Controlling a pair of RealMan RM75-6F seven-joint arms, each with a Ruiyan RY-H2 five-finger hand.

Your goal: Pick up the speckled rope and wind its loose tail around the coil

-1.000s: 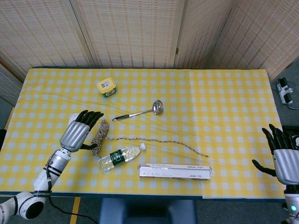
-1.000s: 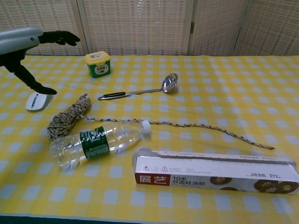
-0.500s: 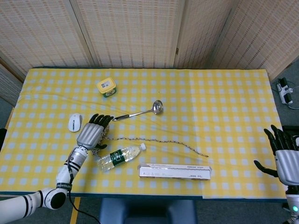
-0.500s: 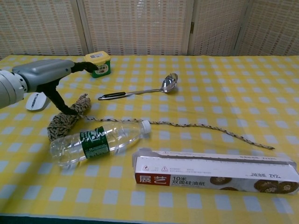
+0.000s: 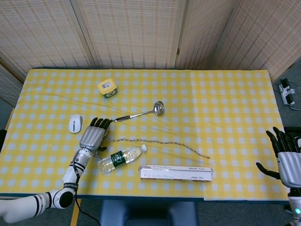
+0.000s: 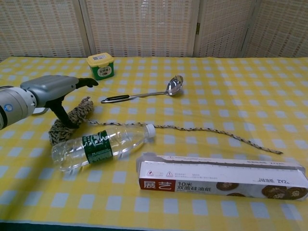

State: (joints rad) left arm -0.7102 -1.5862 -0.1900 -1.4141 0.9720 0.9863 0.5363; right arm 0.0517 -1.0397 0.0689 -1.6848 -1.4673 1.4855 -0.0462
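Left of the tabletop's (image 5: 225, 89) middle, the left hand (image 5: 92, 135) hovers over the coil (image 6: 72, 120) of the speckled rope (image 6: 72, 119), fingers spread and extended, its dark thumb reaching down to the coil in the chest view; whether it actually touches is hard to tell, and nothing is held. The coil lies flat, tilted toward the far edge, and the head view hides most of it under the hand. Its loose tail (image 5: 160, 141) snakes rightward across the yellow checked cloth, passing just beside the cap of the water bottle (image 5: 120, 158) and ending well right of the middle in the front half.

Off the right edge of the tabletop, the right hand (image 5: 284, 160) is held raised with fingers apart, empty, and is partly cut off by the picture's border; the chest view does not show it.

One of each thing is on the tabletop: one clear bottle with a green label lying on its side near the front edge, one long foil box (image 5: 176, 173) beside it, one metal ladle (image 5: 141, 113) toward the centre, one yellow-lidded tub (image 5: 107, 87) nearer the far edge, and one white mouse (image 5: 75, 123) toward the left edge, mostly hidden behind the arm in the chest view.
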